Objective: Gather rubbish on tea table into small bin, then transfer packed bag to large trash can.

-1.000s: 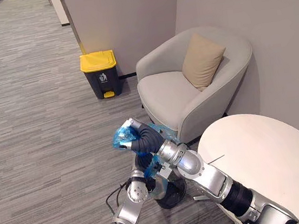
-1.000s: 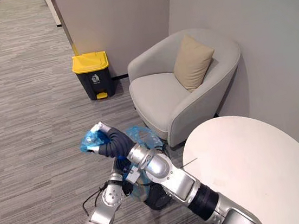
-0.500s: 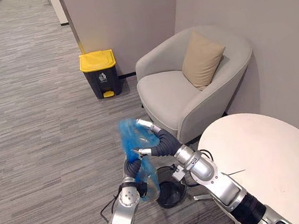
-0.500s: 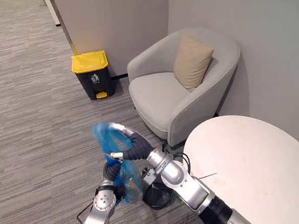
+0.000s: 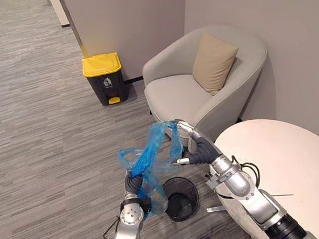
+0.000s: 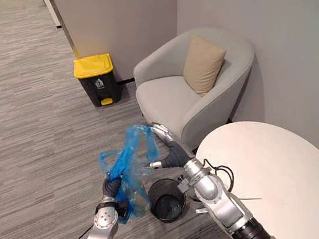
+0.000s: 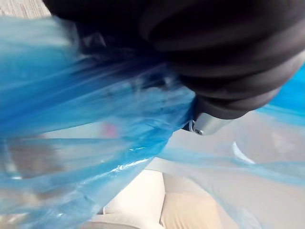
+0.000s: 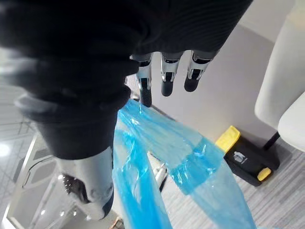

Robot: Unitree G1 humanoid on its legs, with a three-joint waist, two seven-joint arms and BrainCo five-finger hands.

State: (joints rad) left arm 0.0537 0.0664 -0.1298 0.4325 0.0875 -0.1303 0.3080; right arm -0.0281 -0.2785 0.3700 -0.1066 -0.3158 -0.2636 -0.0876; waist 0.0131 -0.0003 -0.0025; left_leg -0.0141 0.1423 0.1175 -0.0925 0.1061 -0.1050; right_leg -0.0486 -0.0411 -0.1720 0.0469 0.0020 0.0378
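A blue plastic bag (image 5: 150, 161) hangs in the air above the floor, crumpled and partly spread. My left hand (image 5: 133, 185) is shut on its lower part, and the plastic (image 7: 95, 124) presses close against that hand's dark cover (image 7: 214, 57). My right hand (image 5: 193, 145) is open to the right of the bag, fingers (image 8: 164, 76) straight, their tips at the bag's top edge (image 8: 157, 148). The small black bin (image 5: 181, 197) stands on the floor just below the two hands. The large trash can (image 5: 103, 78), dark with a yellow lid, stands by the wall farther off.
A grey armchair (image 5: 202, 91) with a tan cushion (image 5: 213, 60) sits in the corner behind my right hand. The round white tea table (image 5: 293, 167) is at the lower right. Grey carpet (image 5: 32, 123) stretches to the left.
My right hand has let go of the bag, straightened its fingers and swung to the right. The bag has unfurled and now hangs from my left hand, which has sunk a little.
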